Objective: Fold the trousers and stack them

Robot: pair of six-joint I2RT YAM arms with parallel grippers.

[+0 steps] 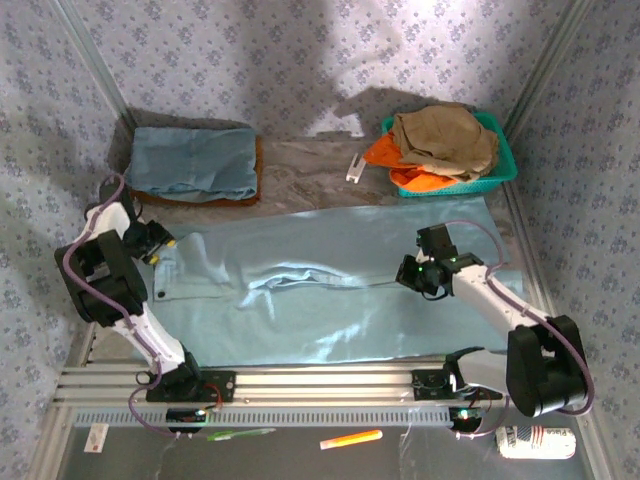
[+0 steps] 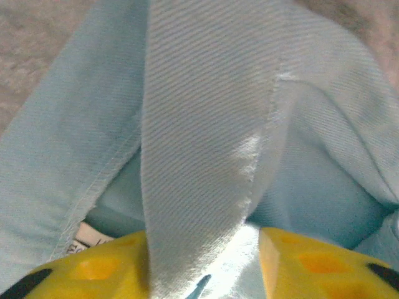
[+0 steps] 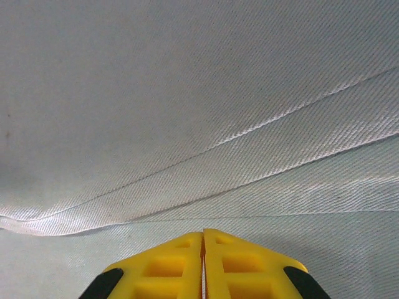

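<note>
Pale grey-blue, thin and soft: long trousers [image 1: 330, 310] laid out flat across the middle of the table [image 1: 300, 170], waist end to the left, leg ends to the right. Spread wide like that to make folding easy, most likely.

Left gripper [image 2: 202, 265] down at the waist end, by the left edge of the cloth. Between its two yellow fingers [image 2: 93, 271], a thick strip of the trousers, pulled up into a ridge. Closing on that strip, by the look of it, with a finger on each side of the cloth. Probably there to lift the waist end and bring it over.

Right gripper [image 3: 203, 246] low over the legs, right of the middle, near a long seam line. Fingers pressed tight together, no gap. Maybe there to pin the cloth down, or to pinch a tiny bit of it at the tips. Hard to say which, with the wrist view too close and flat to tell.

At the back left, a folded blue cloth [image 1: 190, 165] on something brown, likely the spot for stacking. At the back right, a teal plastic basket [image 1: 505, 165] with a tan garment [image 1: 445, 135] and a bright orange garment [image 1: 385, 152] inside, both apart from the trousers.

Hard to make out: the small white thing [image 1: 355, 166] beside the basket. Tucked under the left arm and out of sight: the very corner of the waist. No fold made yet, so plenty left to do.
</note>
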